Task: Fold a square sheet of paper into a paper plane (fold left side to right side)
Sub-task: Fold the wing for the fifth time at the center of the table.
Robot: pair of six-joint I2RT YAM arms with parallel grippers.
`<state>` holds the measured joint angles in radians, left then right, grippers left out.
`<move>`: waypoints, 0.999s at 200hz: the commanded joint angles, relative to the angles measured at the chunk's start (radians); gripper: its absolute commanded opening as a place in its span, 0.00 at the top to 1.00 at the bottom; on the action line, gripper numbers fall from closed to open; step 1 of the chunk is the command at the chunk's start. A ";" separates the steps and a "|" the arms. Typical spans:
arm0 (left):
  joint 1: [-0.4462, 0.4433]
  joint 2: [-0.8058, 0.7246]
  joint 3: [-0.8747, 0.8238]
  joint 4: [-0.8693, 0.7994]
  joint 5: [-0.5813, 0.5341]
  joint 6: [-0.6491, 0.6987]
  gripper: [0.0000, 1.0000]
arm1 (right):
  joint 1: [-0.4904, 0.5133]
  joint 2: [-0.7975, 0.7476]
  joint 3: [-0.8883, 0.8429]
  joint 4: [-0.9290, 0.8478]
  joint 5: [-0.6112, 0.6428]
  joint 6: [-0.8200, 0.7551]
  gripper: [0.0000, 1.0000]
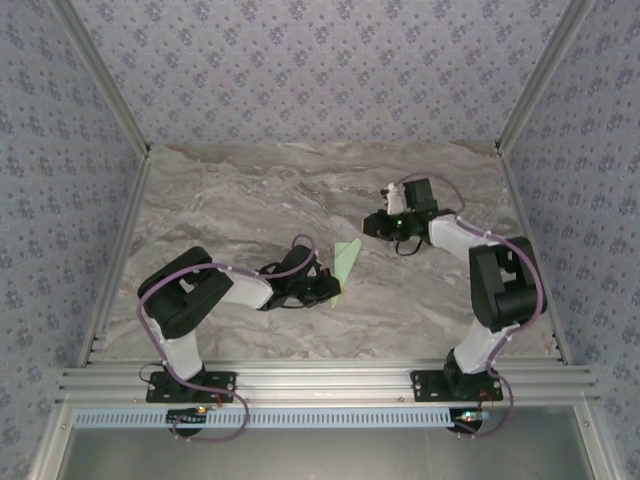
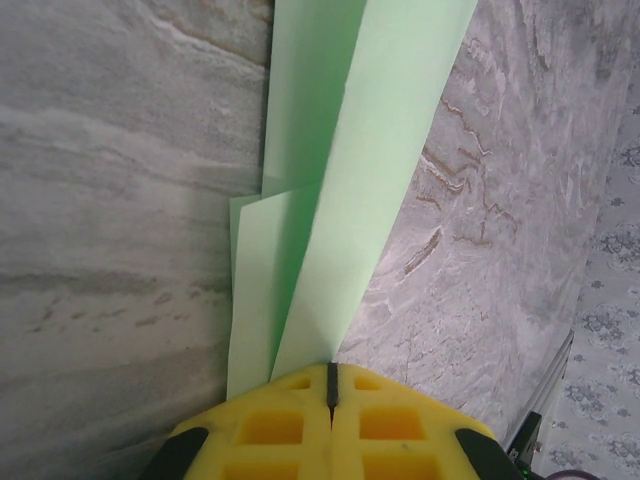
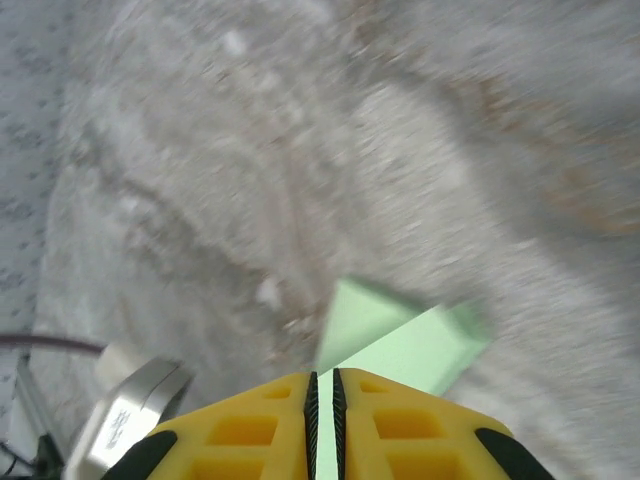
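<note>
The pale mint-green sheet of paper [image 1: 347, 260] lies near the middle of the table, folded into a narrow, layered, dart-like shape. In the left wrist view the paper [image 2: 370, 150] stretches away from my fingers, one long flap raised over the lower layers. My left gripper [image 1: 330, 290] [image 2: 330, 372] is shut on the paper's near end. My right gripper [image 1: 370, 225] [image 3: 322, 378] hovers to the upper right of the paper, apart from it. Its pads are shut to a thin slit with nothing between them. The paper [image 3: 410, 345] looks blurred below it.
The marble-patterned tabletop [image 1: 250, 190] is bounded by aluminium rails at the left [image 1: 120, 250], right [image 1: 530, 230] and front [image 1: 320, 380]. Patterned walls rise behind and beside it. Both arm bases stand on the front rail.
</note>
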<state>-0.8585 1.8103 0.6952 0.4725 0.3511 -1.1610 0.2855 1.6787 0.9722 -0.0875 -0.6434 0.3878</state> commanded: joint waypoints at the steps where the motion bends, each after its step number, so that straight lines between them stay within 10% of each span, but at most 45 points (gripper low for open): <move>1: -0.022 0.052 -0.016 -0.150 -0.010 0.012 0.98 | 0.080 0.006 -0.095 0.076 -0.044 0.095 0.86; 200: -0.026 -0.037 -0.032 -0.296 0.039 0.112 0.99 | 0.178 0.185 -0.103 -0.016 0.113 0.094 0.87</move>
<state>-0.8646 1.7908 0.7044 0.4114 0.3515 -1.1019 0.4881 1.8179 0.8562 -0.0082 -0.6453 0.5282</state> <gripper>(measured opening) 0.040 0.134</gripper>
